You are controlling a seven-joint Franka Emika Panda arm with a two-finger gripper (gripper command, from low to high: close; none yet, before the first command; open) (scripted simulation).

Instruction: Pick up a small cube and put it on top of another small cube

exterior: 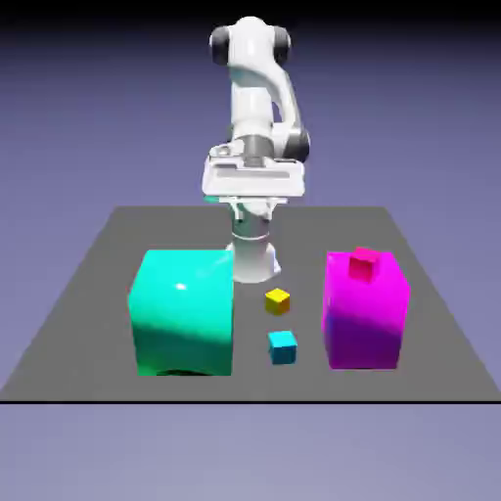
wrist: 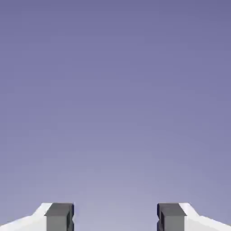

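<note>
The fingers (wrist: 115,219) stand wide apart and grip nothing, raised well clear of the desk (exterior: 88,294), where the small cyan cube (exterior: 283,346) sits far below them, near the yellow cube (exterior: 278,300) but apart.

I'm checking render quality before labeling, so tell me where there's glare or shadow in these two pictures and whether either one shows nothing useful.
Exterior view: a bright glare spot sits on the big cyan-green block, whose lower face darkens; the magenta block also shades darker toward its base; edges look slightly soft. Hand view: only the evenly lit backdrop and the gripper, its fingertips wide apart; no cube shows.
</note>
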